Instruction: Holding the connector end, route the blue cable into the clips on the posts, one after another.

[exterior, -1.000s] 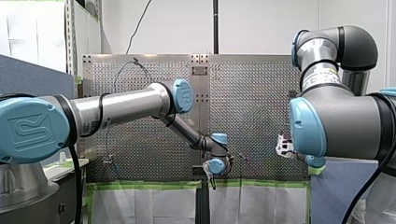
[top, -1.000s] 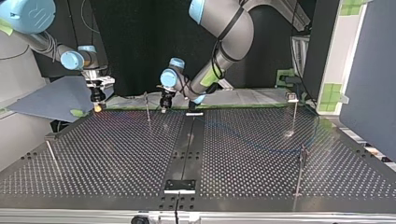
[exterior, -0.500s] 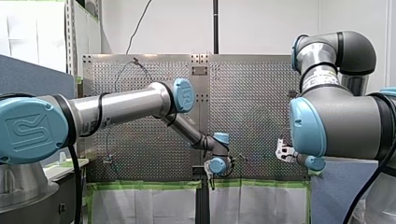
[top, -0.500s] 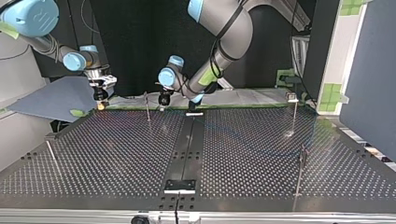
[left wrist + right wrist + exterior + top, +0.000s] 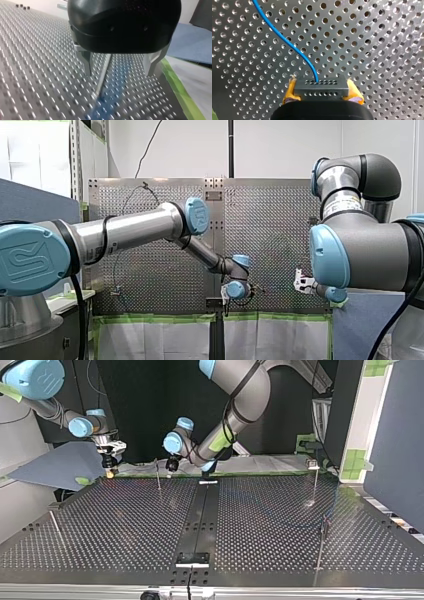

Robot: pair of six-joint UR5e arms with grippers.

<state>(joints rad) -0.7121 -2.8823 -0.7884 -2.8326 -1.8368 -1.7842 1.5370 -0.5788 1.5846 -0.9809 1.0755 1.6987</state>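
My right gripper (image 5: 322,93) clamps the black rectangular connector block (image 5: 322,86), far left in the top view. Its thin blue cable (image 5: 287,41), light and limp, crosses the perforated upright metal panel (image 5: 374,37); hold the rigid block. My left gripper (image 5: 117,67) gapes open, seemingly astride a slim metal post (image 5: 103,75).

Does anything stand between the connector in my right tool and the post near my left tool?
Nothing visible between the connector and that post in the top view. My open left tool hangs beyond the post.
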